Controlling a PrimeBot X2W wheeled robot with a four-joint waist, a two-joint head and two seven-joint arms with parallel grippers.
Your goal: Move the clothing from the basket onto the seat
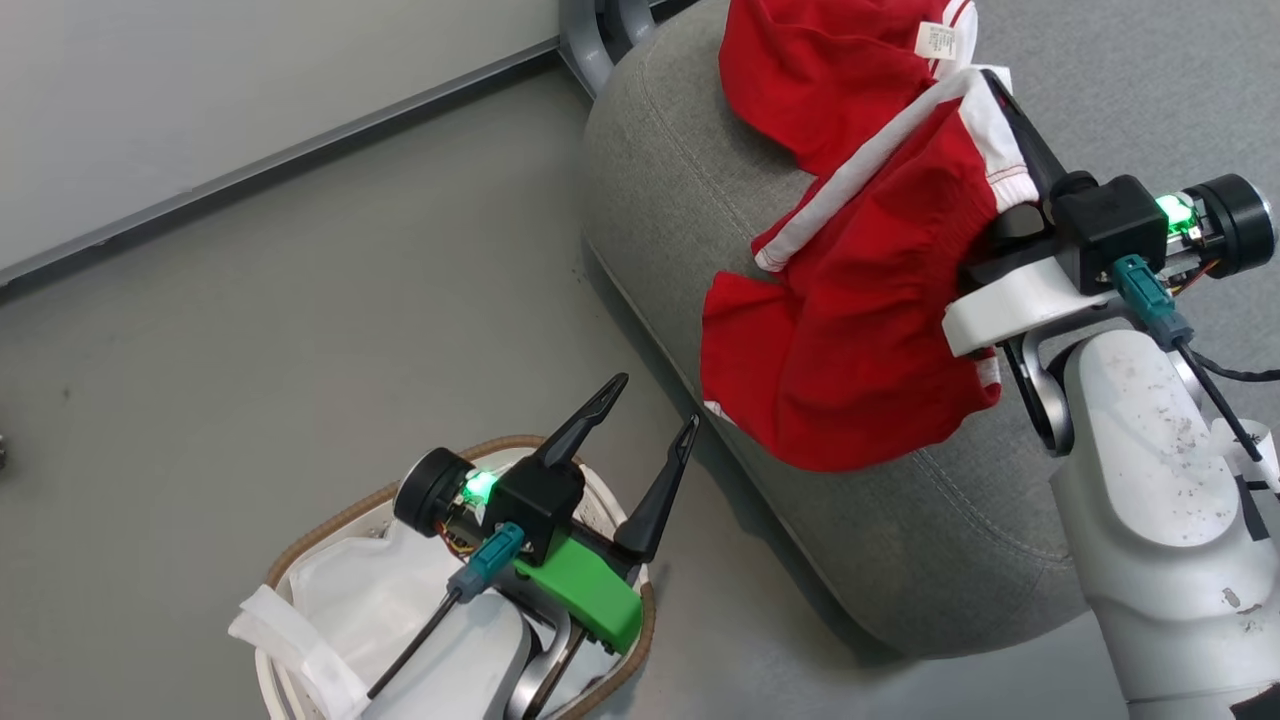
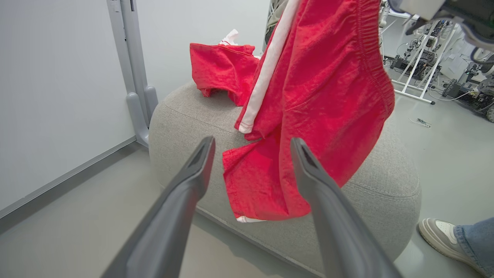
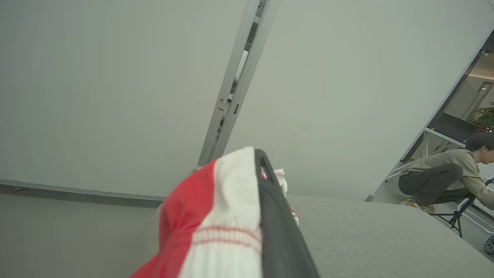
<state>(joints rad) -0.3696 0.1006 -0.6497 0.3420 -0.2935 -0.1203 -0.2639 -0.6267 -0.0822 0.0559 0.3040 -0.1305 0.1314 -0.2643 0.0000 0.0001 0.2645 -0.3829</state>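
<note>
My right gripper (image 1: pixel 995 85) is shut on the white waistband of red shorts (image 1: pixel 860 330), which hang from it over the grey seat (image 1: pixel 680 200); their lower edge droops past the seat's front. A second red garment (image 1: pixel 830 70) lies on the seat further back. In the right wrist view one dark finger (image 3: pixel 276 216) presses against the white and red band (image 3: pixel 227 227). My left gripper (image 1: pixel 655 405) stands open above the basket (image 1: pixel 330 520), whose white lining sheet (image 1: pixel 350 590) shows. In the left wrist view its fingers (image 2: pixel 193 170) frame the hanging shorts (image 2: pixel 320 96).
A grey metal post (image 2: pixel 133 77) and wall (image 1: pixel 200 90) stand behind the seat. A person's shoe and jeans leg (image 2: pixel 455 235) are by the seat's right side. Another person (image 3: pixel 451 173) crouches in the far background. Bare floor (image 1: pixel 300 320) lies left of the seat.
</note>
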